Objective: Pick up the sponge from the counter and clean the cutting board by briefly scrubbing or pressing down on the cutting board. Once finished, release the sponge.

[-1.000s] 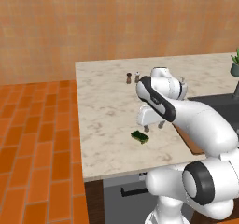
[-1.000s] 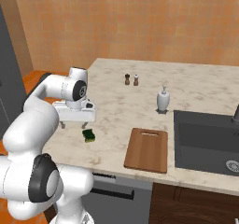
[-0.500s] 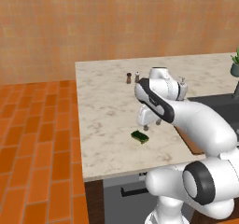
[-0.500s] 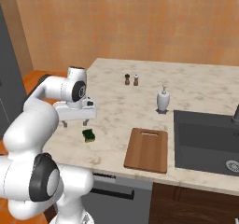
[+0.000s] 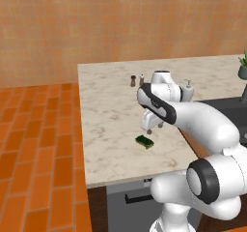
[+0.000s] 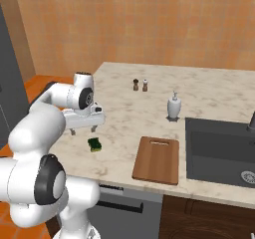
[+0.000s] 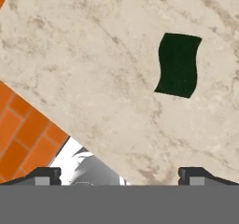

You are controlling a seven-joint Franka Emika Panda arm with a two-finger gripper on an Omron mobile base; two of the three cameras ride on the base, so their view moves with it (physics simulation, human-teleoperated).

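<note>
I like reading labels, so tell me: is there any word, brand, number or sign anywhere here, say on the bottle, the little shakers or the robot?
None: no text can be read in any view.
Soap bottle: plain white, no label.
Two shakers: too small to show any marking.
Sponge, cutting board, counter and tool: no writing.

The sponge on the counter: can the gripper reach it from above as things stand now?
Probably yes. The sponge lies alone on bare counter, and the open gripper hovers just above and beside it.
</note>
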